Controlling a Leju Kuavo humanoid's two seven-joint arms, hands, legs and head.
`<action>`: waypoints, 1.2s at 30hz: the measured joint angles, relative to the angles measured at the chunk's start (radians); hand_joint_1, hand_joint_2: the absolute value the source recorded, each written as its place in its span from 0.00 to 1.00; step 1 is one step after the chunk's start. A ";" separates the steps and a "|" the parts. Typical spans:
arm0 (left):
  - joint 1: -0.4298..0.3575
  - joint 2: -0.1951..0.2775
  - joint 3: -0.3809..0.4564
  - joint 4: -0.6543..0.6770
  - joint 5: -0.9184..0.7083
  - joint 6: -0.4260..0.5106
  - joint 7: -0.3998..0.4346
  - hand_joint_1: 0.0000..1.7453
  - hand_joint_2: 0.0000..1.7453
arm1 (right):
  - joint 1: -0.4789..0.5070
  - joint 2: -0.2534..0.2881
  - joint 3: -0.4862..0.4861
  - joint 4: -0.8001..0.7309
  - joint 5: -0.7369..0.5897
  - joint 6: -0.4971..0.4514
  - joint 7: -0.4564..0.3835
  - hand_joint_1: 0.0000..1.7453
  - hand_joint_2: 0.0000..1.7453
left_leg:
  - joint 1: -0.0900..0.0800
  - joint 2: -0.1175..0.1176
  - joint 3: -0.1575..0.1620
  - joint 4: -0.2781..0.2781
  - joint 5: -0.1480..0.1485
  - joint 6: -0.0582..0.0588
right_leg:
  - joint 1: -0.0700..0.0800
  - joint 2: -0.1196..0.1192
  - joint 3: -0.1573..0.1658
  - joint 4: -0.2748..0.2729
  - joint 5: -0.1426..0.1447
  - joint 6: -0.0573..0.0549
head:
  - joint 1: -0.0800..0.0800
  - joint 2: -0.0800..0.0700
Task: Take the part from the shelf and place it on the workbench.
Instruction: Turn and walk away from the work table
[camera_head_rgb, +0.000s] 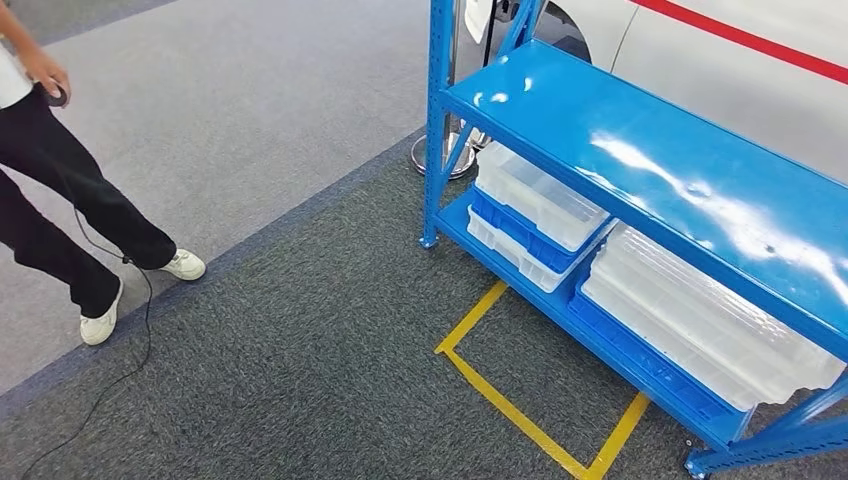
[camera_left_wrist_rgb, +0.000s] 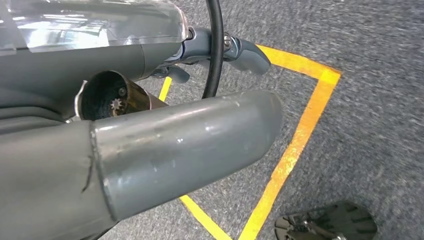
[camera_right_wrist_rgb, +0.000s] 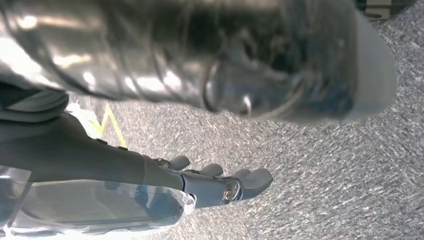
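Blue shelf (camera_head_rgb: 640, 150) stands ahead with clear bins (camera_head_rgb: 700, 320) below (can't pick out the part). Left hand (camera_left_wrist_rgb: 185, 145) and right hand (camera_right_wrist_rgb: 200, 182) hang over carpet, fingers apart, apparently holding nothing.

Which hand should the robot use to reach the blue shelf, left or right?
Probably right. In the head view the blue shelf and its clear trays lie on the robot's right. The left hand and right hand both look empty over the carpet, so side decides.
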 joint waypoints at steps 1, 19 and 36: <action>-0.002 0.000 0.000 0.000 0.000 0.000 0.000 0.00 0.00 | 0.001 0.000 0.000 0.000 0.000 0.000 0.000 0.00 0.00 | 0.001 0.003 0.003 0.002 -0.004 -0.006 | -0.002 0.010 0.001 -0.003 0.002 -0.005 | 0.000 0.000; 0.000 -0.001 0.001 0.000 0.000 0.001 -0.001 0.00 0.00 | 0.004 0.000 -0.001 0.000 0.000 0.000 -0.001 0.00 0.00 | 0.016 -0.122 -0.014 -0.003 0.018 0.019 | -0.011 0.140 -0.046 0.072 -0.030 0.018 | 0.001 0.000; 0.002 -0.001 0.002 0.000 0.000 0.003 -0.005 0.00 0.00 | -0.001 0.003 -0.010 0.000 0.000 0.000 -0.005 0.00 0.00 | 0.005 -0.085 -0.064 0.171 -0.111 -0.028 | -0.007 0.052 -0.001 0.001 0.003 -0.030 | 0.001 0.000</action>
